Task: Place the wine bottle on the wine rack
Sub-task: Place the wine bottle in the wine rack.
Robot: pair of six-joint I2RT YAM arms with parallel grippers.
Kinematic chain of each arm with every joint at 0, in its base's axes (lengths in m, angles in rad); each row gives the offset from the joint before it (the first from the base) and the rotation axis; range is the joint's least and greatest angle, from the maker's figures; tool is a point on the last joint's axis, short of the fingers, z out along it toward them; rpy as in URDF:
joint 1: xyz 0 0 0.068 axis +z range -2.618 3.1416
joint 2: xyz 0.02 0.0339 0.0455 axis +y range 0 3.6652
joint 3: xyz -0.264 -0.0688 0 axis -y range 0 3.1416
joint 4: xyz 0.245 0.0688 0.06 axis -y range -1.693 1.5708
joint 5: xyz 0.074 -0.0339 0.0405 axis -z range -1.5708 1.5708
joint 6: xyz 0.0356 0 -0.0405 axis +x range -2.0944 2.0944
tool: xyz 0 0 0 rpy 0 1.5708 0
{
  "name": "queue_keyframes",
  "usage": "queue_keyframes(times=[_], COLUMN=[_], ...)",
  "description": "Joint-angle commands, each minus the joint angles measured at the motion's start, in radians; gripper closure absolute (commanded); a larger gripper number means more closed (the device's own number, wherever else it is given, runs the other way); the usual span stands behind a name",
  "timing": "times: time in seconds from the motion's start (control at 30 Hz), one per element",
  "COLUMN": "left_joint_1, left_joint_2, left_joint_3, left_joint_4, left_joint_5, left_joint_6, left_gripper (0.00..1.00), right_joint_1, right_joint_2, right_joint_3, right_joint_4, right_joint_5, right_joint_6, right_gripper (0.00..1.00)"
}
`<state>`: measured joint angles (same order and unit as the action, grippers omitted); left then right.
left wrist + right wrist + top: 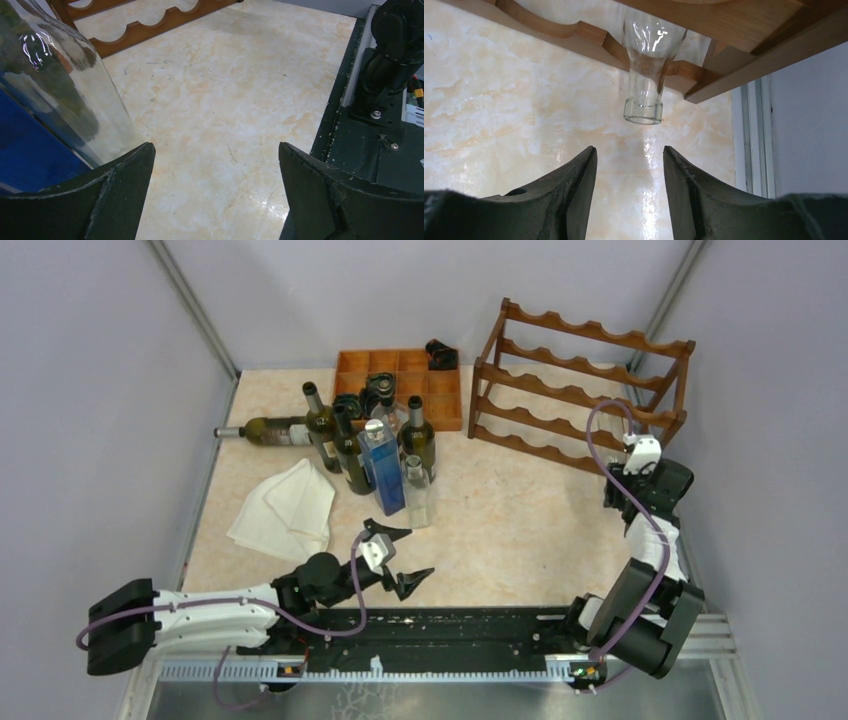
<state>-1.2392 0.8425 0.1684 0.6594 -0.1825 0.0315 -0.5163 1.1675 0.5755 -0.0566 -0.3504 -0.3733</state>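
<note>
The reddish-brown wine rack (580, 380) stands at the back right. In the right wrist view a clear glass wine bottle (643, 95) lies on the rack's low rail (589, 35), its neck and mouth poking out through a scallop toward me. My right gripper (629, 150) hovers just short of that mouth, open, with only tabletop between its fingers; from above it (628, 462) sits at the rack's near right corner. My left gripper (405, 555) is wide open and empty (215, 146) near the front middle, beside a standing clear bottle (70, 85).
Several dark green bottles (345, 440) stand at the back left with one lying on its side (270, 430), a blue bottle (383, 470) and a clear one (418, 495). Behind them is an orange compartment tray (400, 375). A white cloth (285, 505) lies at the left.
</note>
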Motion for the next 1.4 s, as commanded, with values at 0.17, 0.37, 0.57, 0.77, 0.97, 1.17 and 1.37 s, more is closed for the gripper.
queue_keyframes(times=[0.17,0.37,0.57,0.77,0.97,1.17,1.37], left_joint_1=[0.0,-0.001,-0.002,-0.001,-0.002,-0.002,-0.001], left_joint_2=[0.06,0.056,0.04,0.022,0.022,0.012,0.053], left_joint_3=[-0.013,-0.01,-0.029,-0.026,-0.037,-0.046,-0.039], left_joint_4=[0.18,0.193,0.221,0.219,0.241,0.254,0.301], left_joint_5=[0.043,0.076,0.096,0.154,0.178,0.208,0.219], left_joint_6=[0.009,-0.044,-0.072,-0.061,-0.056,-0.073,-0.092], left_gripper=[0.01,0.01,0.01,0.01,0.01,0.01,0.01], right_joint_1=[-0.008,-0.005,-0.013,-0.089,-0.141,-0.141,-0.143], right_joint_2=[-0.004,-0.04,-0.125,-0.131,-0.085,0.001,0.006], right_joint_3=[-0.065,-0.084,-0.034,0.07,0.038,0.092,0.073], right_joint_4=[0.261,0.303,0.175,-0.024,0.135,0.066,0.065], right_joint_5=[-0.01,-0.008,-0.161,-0.256,-0.282,-0.319,-0.336], right_joint_6=[0.062,0.136,0.178,0.151,0.231,0.197,0.182], right_gripper=[0.52,0.52,0.5,0.52,0.58,0.5,0.48])
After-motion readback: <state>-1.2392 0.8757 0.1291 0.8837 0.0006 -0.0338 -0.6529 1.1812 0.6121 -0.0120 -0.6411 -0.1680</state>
